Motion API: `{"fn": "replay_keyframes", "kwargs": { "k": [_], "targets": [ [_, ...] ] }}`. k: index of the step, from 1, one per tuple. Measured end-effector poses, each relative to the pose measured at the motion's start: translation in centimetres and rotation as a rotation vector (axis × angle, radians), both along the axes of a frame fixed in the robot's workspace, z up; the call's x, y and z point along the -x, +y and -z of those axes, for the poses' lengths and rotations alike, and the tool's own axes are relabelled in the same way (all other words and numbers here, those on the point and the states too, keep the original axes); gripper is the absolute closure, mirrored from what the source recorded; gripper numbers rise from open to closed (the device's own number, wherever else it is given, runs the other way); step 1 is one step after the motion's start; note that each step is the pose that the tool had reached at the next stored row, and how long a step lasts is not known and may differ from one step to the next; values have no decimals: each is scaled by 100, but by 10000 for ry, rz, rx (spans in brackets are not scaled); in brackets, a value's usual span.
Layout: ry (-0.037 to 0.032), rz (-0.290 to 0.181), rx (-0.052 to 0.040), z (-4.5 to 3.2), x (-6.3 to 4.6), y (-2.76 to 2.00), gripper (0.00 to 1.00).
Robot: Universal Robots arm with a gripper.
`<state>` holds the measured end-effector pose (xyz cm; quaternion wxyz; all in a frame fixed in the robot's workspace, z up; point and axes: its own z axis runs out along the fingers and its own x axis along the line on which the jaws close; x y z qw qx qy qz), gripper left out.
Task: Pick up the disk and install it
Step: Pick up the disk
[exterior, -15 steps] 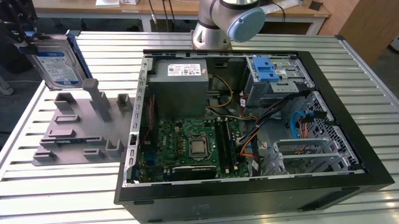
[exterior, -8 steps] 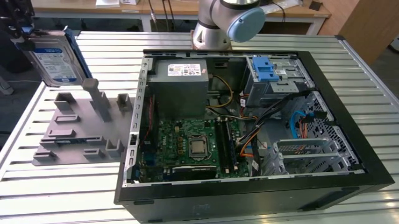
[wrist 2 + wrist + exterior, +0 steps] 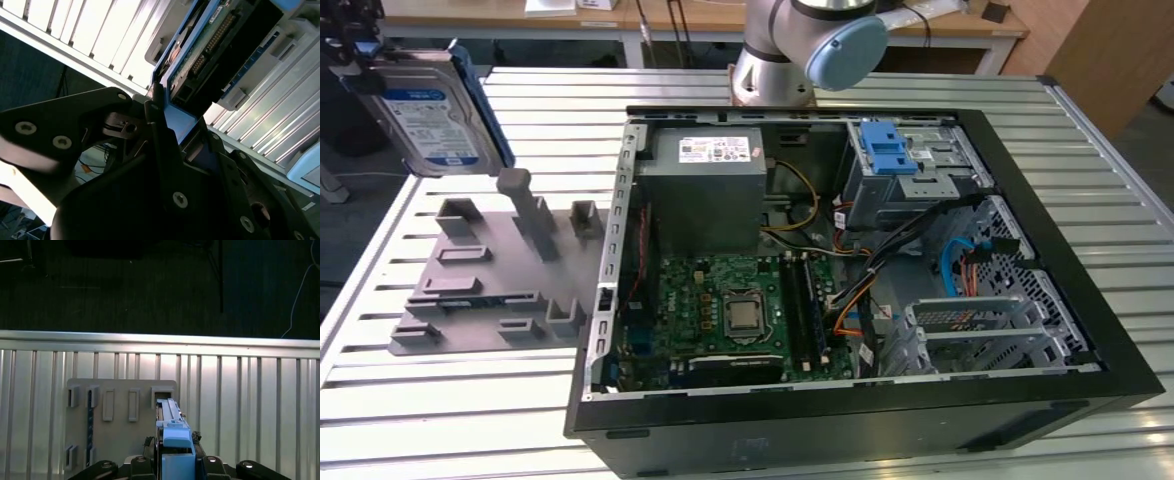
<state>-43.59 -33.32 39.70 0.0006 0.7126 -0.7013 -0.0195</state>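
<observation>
Clamped by its blue frame (image 3: 175, 442) in black gripper (image 3: 174, 464): flat silver-grey hard disk (image 3: 438, 118), upright above grey slotted holder (image 3: 470, 305) near slatted table (image 3: 454, 400) edge, probably clearing its posts.

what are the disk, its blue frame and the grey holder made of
disk: likely a metal casing, going by the dull silver-grey sheen. blue frame: plastic, by its even matte colour. grey holder: probably moulded or printed plastic, uniform matte grey.
</observation>
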Motion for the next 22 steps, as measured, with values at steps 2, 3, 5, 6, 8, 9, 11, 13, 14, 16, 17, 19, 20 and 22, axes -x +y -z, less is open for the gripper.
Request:
{"fn": "replay_keyframes", "kwargs": {
  "k": [2, 3, 5, 6, 8, 9, 11, 13, 14, 16, 17, 19, 20, 22],
  "targets": [
    [-1, 0, 0, -49, 0, 0, 64],
    [-1, 0, -1, -75, 0, 0, 64],
    [-1, 0, 0, -146, 0, 0, 64],
    [-1, 0, 0, -183, 0, 0, 64],
    [0, -1, 0, -254, 0, 0, 64],
    [-1, -1, 0, -281, 0, 0, 64],
    [0, -8, 0, -337, 0, 0, 64],
    [-1, -13, -1, -401, 0, 0, 64],
    [-1, -14, -1, -436, 0, 0, 64],
    [-1, -14, -1, -496, 0, 0, 64],
    [-1, -15, -1, -527, 0, 0, 64],
    [0, -16, 0, -591, 0, 0, 64],
    [-2, -16, -1, -617, 0, 0, 64],
    [-1, -16, -1, -675, 0, 0, 64]
  ]
}}
